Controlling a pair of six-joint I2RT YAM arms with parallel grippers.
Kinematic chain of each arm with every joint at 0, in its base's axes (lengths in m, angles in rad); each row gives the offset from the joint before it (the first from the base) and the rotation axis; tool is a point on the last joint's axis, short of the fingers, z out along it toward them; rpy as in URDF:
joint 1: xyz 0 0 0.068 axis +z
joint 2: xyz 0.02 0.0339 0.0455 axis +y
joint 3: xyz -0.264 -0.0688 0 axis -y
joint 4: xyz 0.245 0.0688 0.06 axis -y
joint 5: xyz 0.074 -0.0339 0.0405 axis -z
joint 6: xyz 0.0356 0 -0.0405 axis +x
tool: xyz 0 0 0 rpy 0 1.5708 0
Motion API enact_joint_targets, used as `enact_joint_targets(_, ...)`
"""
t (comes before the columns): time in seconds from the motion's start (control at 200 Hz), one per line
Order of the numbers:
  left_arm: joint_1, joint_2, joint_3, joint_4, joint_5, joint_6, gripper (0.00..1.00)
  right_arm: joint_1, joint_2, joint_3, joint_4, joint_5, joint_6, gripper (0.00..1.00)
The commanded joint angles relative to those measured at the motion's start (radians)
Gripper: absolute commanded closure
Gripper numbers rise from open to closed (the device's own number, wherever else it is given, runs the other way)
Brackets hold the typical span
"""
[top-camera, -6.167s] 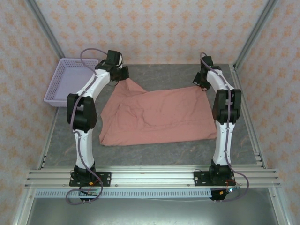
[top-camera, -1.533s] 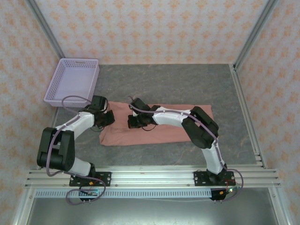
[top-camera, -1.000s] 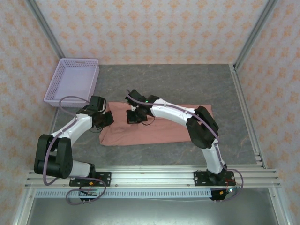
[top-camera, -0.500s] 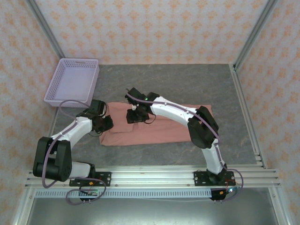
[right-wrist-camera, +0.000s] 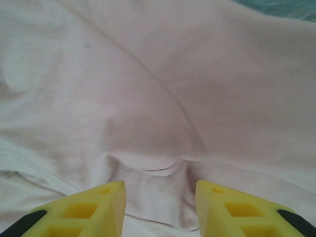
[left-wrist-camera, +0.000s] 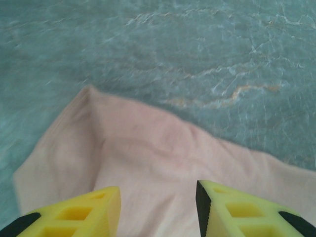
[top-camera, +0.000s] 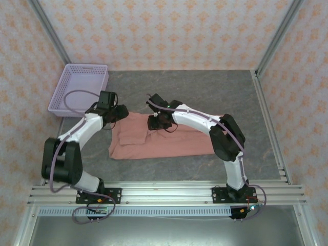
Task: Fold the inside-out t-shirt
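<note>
as our left gripper (left-wrist-camera: 158,200) and right gripper (right-wrist-camera: 160,192) hover half-open, empty, above the salmon-pink cloth t-shirt (top-camera: 174,144), its unpinned fold may slump.

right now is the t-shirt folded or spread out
Folded. The t-shirt lies as a narrow band across the table, with an extra layer doubled over at one end.

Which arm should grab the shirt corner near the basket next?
Probably the left: the left fingers, open, hang right by that corner of the shirt; the right fingers hang over its middle.
</note>
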Motion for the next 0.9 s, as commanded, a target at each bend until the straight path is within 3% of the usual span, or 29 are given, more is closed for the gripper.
enact_joint_targets(0.0, 0.000, 0.124, 0.095, 0.009, -0.019, 0.033, 0.55, -0.028, -0.056, -0.041, 0.055, 0.068, -0.004, 0.58)
enact_joint_targets(0.315, 0.030, 0.413, 0.271, -0.028, -0.123, 0.059, 0.56, -0.052, -0.067, -0.101, 0.056, 0.106, -0.010, 0.57)
enact_joint_targets(0.45, 0.031, 0.462, 0.318, -0.042, -0.157, 0.083, 0.56, -0.072, -0.088, -0.141, 0.027, 0.164, -0.033, 0.57)
enact_joint_targets(0.645, 0.031, 0.380, 0.281, -0.030, -0.173, 0.092, 0.53, -0.140, -0.178, -0.231, 0.033, 0.184, -0.081, 0.56)
enact_joint_targets(0.77, 0.031, 0.219, 0.186, -0.009, -0.194, 0.100, 0.49, -0.167, -0.233, -0.279, 0.048, 0.193, -0.132, 0.53)
enact_joint_targets(0.896, 0.052, 0.121, 0.057, -0.024, -0.150, 0.082, 0.35, -0.189, -0.271, -0.315, 0.060, 0.201, -0.156, 0.46)
